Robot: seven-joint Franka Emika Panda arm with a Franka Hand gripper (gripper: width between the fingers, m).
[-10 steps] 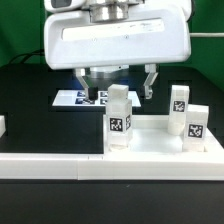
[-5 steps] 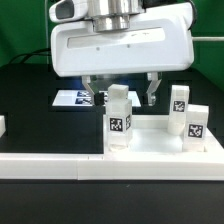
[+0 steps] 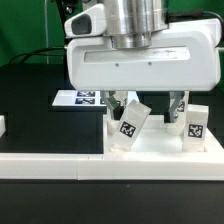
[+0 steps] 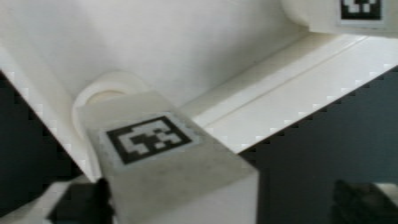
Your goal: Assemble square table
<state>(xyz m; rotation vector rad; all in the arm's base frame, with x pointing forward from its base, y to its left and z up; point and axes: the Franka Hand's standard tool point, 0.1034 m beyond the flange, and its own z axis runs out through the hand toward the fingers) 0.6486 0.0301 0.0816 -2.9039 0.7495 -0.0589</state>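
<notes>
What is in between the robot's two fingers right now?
A white leg post sits tilted between the fingers of the gripper in the exterior view. The wrist view shows its tagged face close up.

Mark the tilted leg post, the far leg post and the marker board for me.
tilted leg post [image 3: 130, 125], exterior view, on its tag face
far leg post [image 3: 196, 128], exterior view, on its tag
marker board [image 3: 80, 98], exterior view, on its visible tags behind the gripper
</notes>
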